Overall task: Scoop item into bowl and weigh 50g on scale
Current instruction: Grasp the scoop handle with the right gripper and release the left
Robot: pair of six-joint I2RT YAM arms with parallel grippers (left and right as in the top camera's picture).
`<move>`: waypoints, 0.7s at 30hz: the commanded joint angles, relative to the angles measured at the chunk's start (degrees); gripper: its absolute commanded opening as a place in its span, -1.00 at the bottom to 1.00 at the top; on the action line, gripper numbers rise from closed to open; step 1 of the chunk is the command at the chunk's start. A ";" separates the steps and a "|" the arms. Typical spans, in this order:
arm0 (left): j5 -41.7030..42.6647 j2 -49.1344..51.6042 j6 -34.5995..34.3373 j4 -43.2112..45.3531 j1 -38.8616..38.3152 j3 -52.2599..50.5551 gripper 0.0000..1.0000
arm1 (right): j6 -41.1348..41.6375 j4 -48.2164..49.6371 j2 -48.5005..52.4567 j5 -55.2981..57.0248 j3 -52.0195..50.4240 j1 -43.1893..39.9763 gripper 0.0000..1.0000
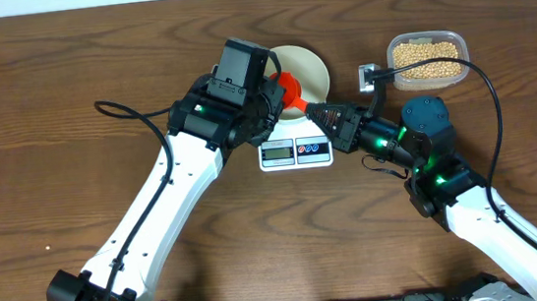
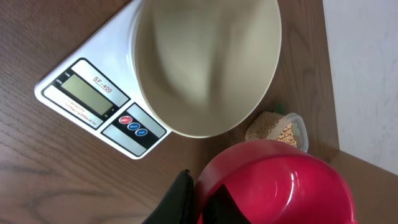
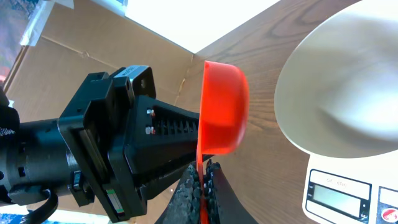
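**Inspector:** Noting hazards first. The right claw [image 3: 200,186] is clamped on the thin handle of the glossy red plastic scoop [image 1: 289,91]. The scoop is held in the air above the round white smooth-walled bowl [image 1: 315,67], and its cup shows no beans.

**Clerk:** And the left claw [image 1: 275,91]?

**Inspector:** Close against the scoop's cup; gripping or not, I cannot tell. Two arms so crowded could nudge the bowl on the flat white digital scale [image 1: 295,151] it sits on, upsetting the reading.

**Clerk:** The goods?

**Inspector:** Small round tan beans [image 1: 428,61], hard and apt to roll. They lie in the clear plastic tub [image 1: 462,53], far right on the brown wood-grain surface [image 1: 50,142]. A tilted scoop would spill them.
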 commanded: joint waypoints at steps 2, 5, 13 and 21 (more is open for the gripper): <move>-0.94 0.24 -0.28 -0.04 -0.04 0.42 -0.85 | -0.28 -0.28 -0.07 0.74 1.09 0.33 -0.98; -0.94 0.24 -0.28 -0.04 -0.04 0.42 -0.85 | -0.28 -0.28 -0.07 0.76 1.09 0.33 -0.98; -0.94 0.24 -0.28 -0.04 -0.04 0.42 -0.85 | -0.31 -0.26 -0.07 0.79 1.09 0.33 -0.98; -0.92 0.24 -0.28 -0.04 -0.04 0.42 -0.85 | -0.31 -0.26 -0.07 1.20 1.09 0.28 -0.98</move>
